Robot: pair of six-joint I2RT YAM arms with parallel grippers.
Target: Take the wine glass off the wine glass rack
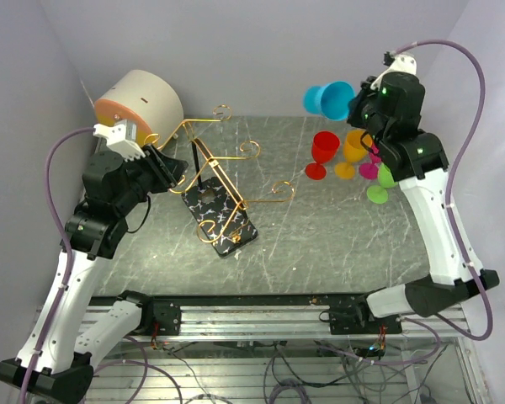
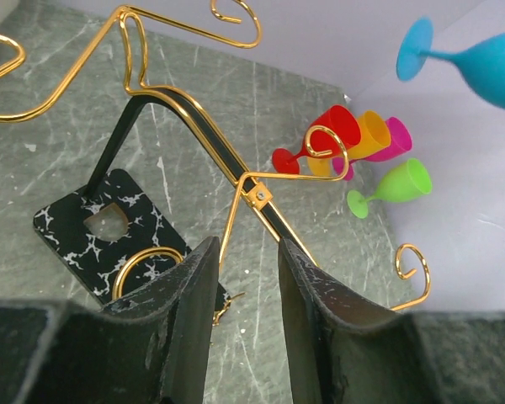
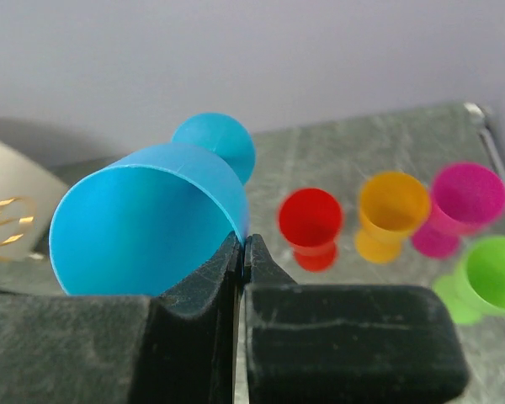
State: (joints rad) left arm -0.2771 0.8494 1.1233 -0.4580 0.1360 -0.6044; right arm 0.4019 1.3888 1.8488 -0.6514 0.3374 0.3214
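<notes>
my right gripper (image 3: pixel 242 252) pinches the blue wine glass (image 3: pixel 143 219) by its rim, held clear of the rack (image 2: pixel 204 135); my left gripper (image 2: pixel 248 278), jaws apart, straddles it, apparently as a brace.

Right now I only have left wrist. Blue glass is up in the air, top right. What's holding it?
Observer: The right tool, shut on the blue glass at its rim.
Operator: Anything behind my camera?
Observer: A beige drum in the back-left corner, behind the rack.
Operator: Right arm near the other glasses?
Observer: Yes. From the top it covers part of the pink glass.
</notes>
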